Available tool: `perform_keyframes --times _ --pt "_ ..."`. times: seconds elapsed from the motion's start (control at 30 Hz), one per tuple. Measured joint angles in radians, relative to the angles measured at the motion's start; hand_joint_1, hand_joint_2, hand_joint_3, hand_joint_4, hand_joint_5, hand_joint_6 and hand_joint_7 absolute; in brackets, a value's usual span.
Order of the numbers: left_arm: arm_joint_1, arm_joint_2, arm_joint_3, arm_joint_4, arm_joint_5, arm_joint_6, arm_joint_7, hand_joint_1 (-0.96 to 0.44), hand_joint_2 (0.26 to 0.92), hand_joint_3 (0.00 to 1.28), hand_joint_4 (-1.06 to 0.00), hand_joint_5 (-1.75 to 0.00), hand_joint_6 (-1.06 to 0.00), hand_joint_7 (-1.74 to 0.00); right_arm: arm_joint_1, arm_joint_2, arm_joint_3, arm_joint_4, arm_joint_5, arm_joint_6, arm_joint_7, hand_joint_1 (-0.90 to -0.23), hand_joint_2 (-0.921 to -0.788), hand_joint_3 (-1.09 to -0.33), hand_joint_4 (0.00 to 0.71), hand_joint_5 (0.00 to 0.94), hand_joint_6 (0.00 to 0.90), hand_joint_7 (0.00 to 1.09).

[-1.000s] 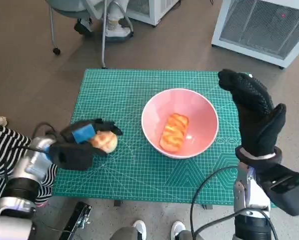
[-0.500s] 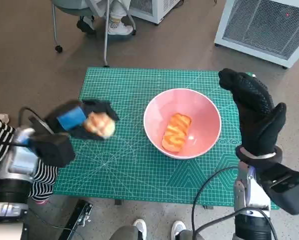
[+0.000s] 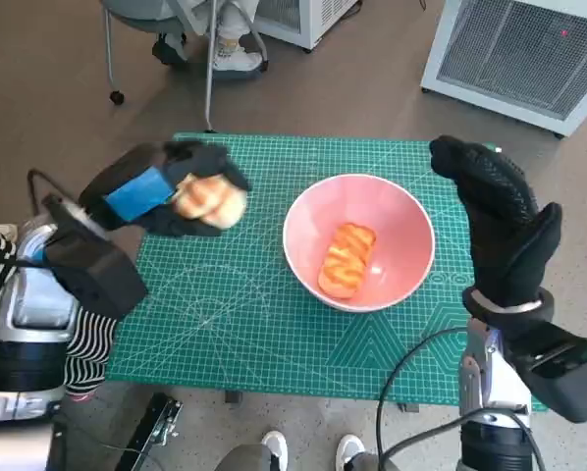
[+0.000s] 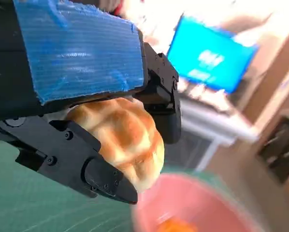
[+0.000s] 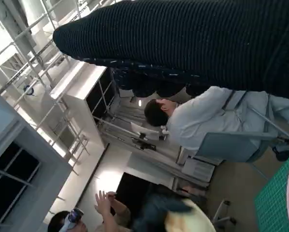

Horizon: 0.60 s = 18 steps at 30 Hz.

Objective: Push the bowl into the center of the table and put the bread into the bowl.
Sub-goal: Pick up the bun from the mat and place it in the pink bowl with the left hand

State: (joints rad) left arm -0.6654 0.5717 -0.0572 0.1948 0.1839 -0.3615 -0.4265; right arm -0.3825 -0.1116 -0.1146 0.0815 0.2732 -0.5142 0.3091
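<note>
Two breads show: one bun (image 3: 211, 199) is held in the left hand (image 3: 166, 191), lifted above the mat (image 3: 254, 324) just left of the bowl (image 3: 358, 241), and one long loaf (image 3: 344, 258) lies inside that bowl. The right hand (image 3: 500, 226) stands upright beside the bowl's right rim, fingers extended, holding nothing.

— What do its hands look like?
— The left hand (image 3: 166, 191) is black plastic with ribbed blue tape; the right hand (image 3: 500, 231) wears a black knitted glove.
— And the forearms?
— Silvery-pale, trailing black cables.
</note>
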Motion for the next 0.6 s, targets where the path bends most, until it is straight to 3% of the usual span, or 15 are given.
perform_keyframes --times 0.3,0.53,0.6 --pt "-0.100 -0.142 -0.078 0.043 0.030 -0.024 0.039 0.00 0.920 0.02 -0.76 -1.04 -0.65 -1.19 0.004 -0.001 -0.001 0.000 0.000 -0.001 0.000 -0.705 -0.921 -0.731 0.257 0.006 0.110 0.39" --pt "-0.152 -0.226 -0.154 0.178 0.062 -0.059 0.045 0.00 0.921 0.12 -0.62 -1.17 -0.55 -1.29 0.011 -0.002 -0.004 -0.009 0.003 0.000 0.000 -0.707 -0.921 -0.732 0.259 0.006 0.104 0.39" --pt "-0.157 -0.240 -0.176 0.208 0.075 -0.061 0.039 -0.18 0.921 0.15 -0.55 -0.94 -0.55 -1.32 0.014 -0.003 -0.005 -0.015 0.003 0.000 0.000 -0.708 -0.921 -0.732 0.259 0.006 0.104 0.39"
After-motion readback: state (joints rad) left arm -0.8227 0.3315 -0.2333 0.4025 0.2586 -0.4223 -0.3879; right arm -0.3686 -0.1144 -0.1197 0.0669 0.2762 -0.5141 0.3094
